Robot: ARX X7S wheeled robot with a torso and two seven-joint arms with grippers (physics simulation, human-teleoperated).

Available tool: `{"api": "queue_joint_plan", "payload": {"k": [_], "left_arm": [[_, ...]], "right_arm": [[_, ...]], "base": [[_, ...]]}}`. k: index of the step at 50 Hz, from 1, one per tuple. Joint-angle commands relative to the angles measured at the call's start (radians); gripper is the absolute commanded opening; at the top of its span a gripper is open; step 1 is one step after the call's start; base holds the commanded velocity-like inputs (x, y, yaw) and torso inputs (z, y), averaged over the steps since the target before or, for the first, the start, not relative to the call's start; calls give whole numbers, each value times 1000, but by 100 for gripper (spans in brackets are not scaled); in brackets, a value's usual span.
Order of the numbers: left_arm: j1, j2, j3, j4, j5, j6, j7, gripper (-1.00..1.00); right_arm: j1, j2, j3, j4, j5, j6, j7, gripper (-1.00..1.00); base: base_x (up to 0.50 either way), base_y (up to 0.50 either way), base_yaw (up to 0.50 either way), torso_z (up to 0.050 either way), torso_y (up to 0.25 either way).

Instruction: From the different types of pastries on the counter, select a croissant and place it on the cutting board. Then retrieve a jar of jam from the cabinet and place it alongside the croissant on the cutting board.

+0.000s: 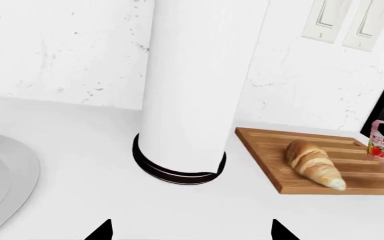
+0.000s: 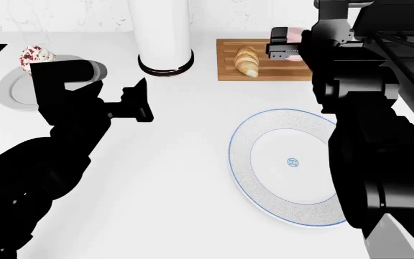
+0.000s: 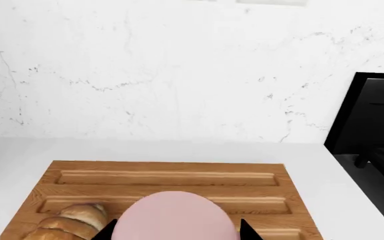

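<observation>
**Jam held over the board beside the croissant**

While the jam jar (image 3: 176,216) is clamped between the fingertips of the right gripper (image 2: 288,49), it is held directly over the cutting board (image 3: 172,192), and whether it rests on the wood cannot be told. The croissant (image 2: 247,60) is seen lying on the board just beside the held jar, on the side toward the left arm, with a grooved strip of board beyond the fingertips toward the marble wall (image 3: 178,70).

The left gripper (image 1: 190,231) is held with its fingers apart and nothing between them, above the white counter (image 2: 164,178). A tall white cylinder (image 1: 195,85) with a dark base ring stands straight ahead of it, and the board lies beyond that, off to the gripper's right. A cupcake (image 2: 36,56) on a grey plate (image 2: 9,89) is seen behind the left arm, and a blue-rimmed plate (image 2: 264,162) lies between the two arms.
</observation>
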Motion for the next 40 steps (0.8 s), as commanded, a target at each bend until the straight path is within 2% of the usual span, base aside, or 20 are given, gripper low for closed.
{"api": "queue_joint_plan", "payload": {"k": [1, 12, 19, 40], "left_arm": [[1, 0, 3, -11, 5, 8, 3, 100], [2, -2, 2, -6, 0, 9, 1, 100], [3, -3, 1, -5, -1, 11, 0, 100], [5, -9, 1, 5, -7, 13, -4, 100]], "right_arm": [[6, -1, 13, 0, -21, -102, 9, -100], [1, -3, -7, 0, -25, -110, 18, -100], [3, -2, -26, 0, -23, -103, 25, -100], [-22, 0, -50, 0, -21, -24, -3, -100]], "base": [[0, 0, 0, 0, 0], [0, 0, 0, 0, 0], [477, 1, 0, 0, 0], [0, 0, 0, 0, 0]]}}
